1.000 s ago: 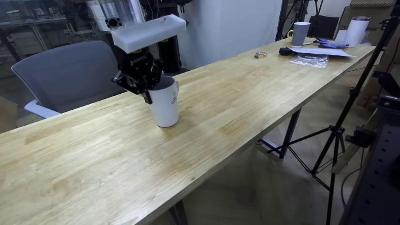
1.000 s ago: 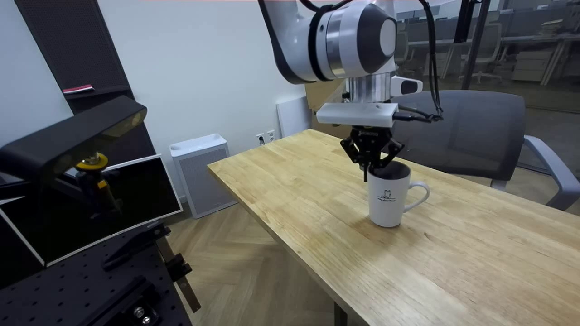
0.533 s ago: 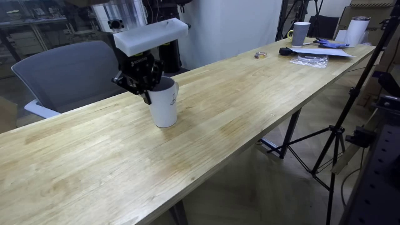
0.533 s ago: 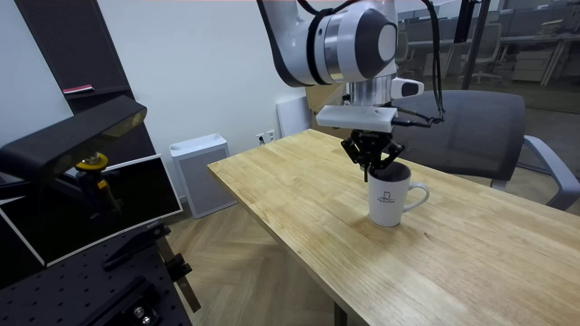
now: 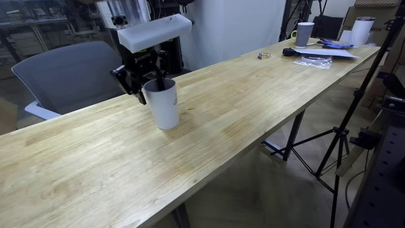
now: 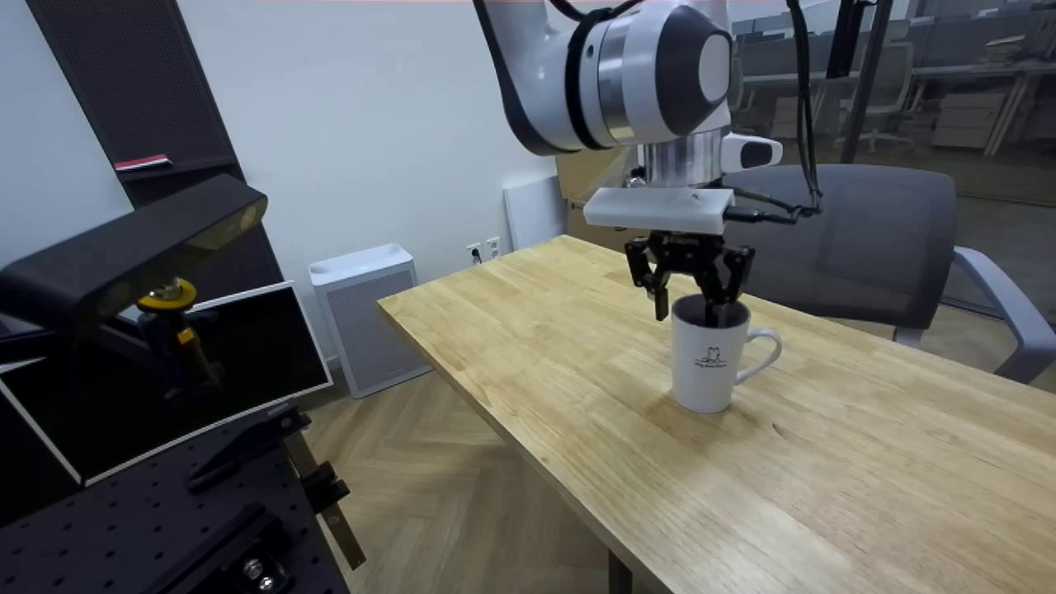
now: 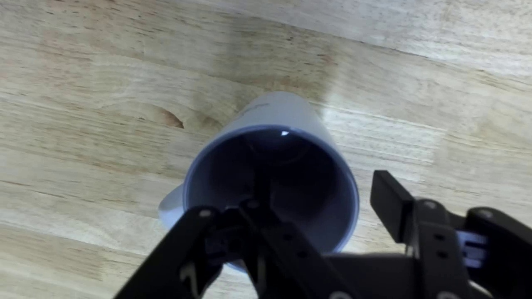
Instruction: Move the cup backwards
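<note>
The cup, a white mug with a dark inside, a small drawing and a side handle, stands upright on the wooden table, seen in both exterior views [image 5: 164, 110] [image 6: 703, 375]. In the wrist view I look down into the cup [image 7: 286, 110], its handle partly showing at left. My gripper [image 7: 325, 193] is open astride the rim: one finger reaches down inside the cup, the other finger [image 7: 388, 207] hangs outside. A gap shows between that outer finger and the wall. Whether the inner finger touches the cup I cannot tell.
An office chair [image 5: 72, 76] stands beside the table [image 5: 227, 104]. At the table's far end are a grey cup [image 5: 304, 35], a white tumbler [image 5: 361, 33], blue gloves [image 5: 335, 44] and papers [image 5: 326, 52]. A tripod [image 5: 348, 117] stands by the near edge.
The jaws have opened from their grip on the cup's wall, the fingers parting to either side of the rim. The cup has turned slightly and stays about where it was.
</note>
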